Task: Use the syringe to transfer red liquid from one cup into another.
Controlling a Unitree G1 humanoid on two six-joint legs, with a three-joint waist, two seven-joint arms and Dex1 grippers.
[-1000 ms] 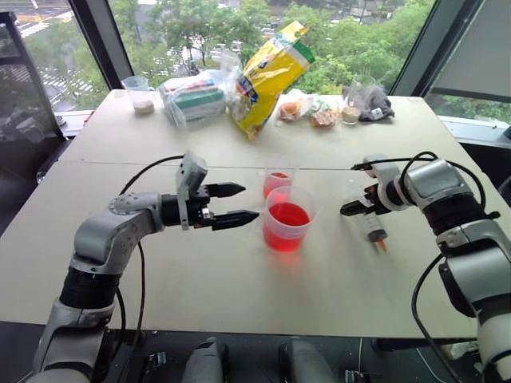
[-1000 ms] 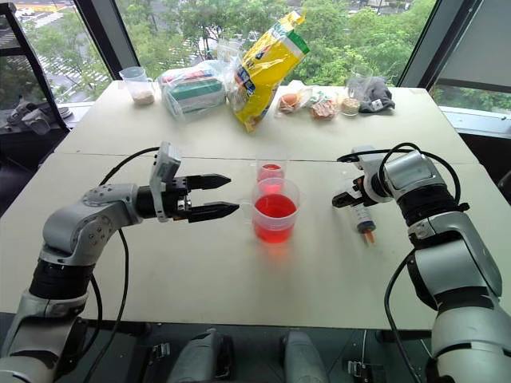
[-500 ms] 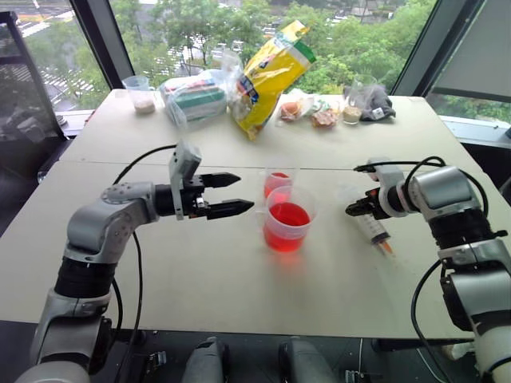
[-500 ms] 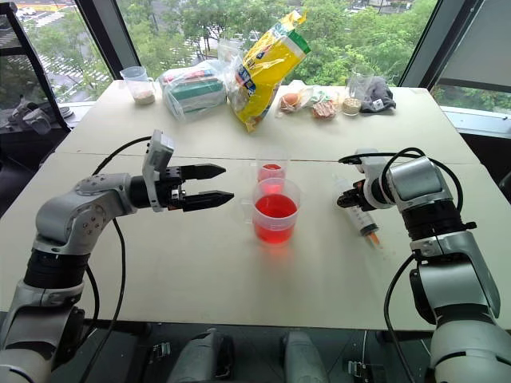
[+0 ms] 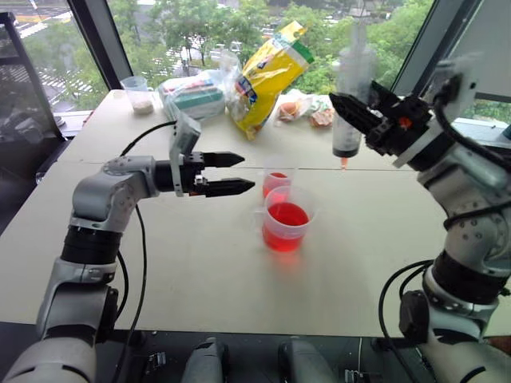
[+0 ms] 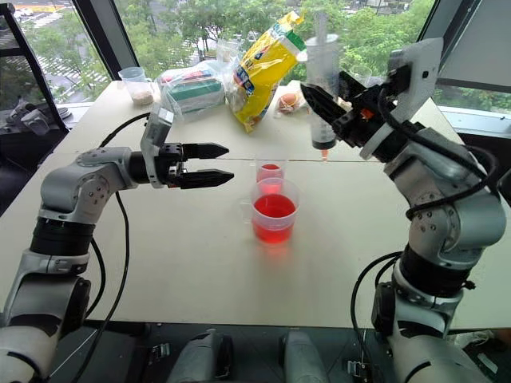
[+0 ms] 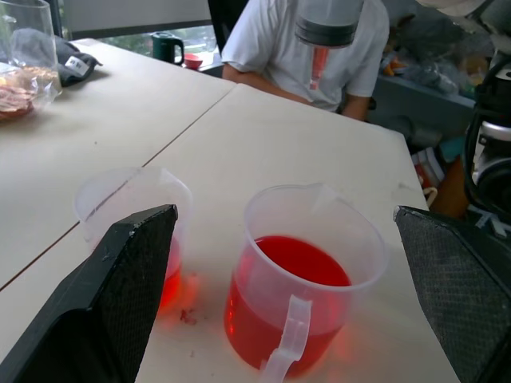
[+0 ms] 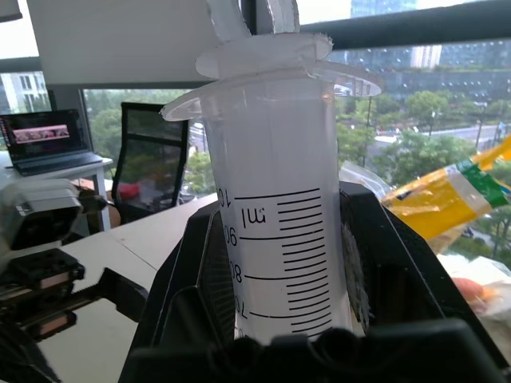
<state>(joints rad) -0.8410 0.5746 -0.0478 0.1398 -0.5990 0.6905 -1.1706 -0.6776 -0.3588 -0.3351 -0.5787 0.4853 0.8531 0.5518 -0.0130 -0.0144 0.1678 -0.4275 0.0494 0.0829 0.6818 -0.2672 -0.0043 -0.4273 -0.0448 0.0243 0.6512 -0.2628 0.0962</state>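
The right tool [image 5: 357, 108] is clamped on the large clear plastic syringe with printed graduation marks and an orange-red tip [image 5: 349, 112], holding it upright in the air, tip down, above the far side of the pale beige desk [image 5: 200, 279]; the right wrist view shows the 2 black fingers [image 8: 204, 279] pressed against the barrel on either side, the printed scale between them. The syringe hangs well apart from the 2 cups, up and toward the robot's right of them.

The larger clear plastic cup with a side handle and wide rim [image 5: 286, 219] stands near the middle of the desk, holding translucent bright red liquid [image 5: 287, 215] to roughly half its height; the small narrow clear plastic cup without a handle [image 5: 277, 179] stands just behind it, close beside it, with a little red liquid in its bottom.

The left tool [image 5: 227, 174] hovers level above the desk, pointing toward the cups from the robot's left, its 2 black fingers spread wide with nothing between them; in the left wrist view the larger cup sits between the finger pads [image 7: 120, 295].

At the far edge of the desk lie a yellow and green plastic bag [image 5: 267, 76], clear plastic packets [image 5: 192, 96] and a clear cup of beige grains [image 5: 140, 94]; a person in a white shirt [image 7: 303, 48] sits at the right side of the desk.
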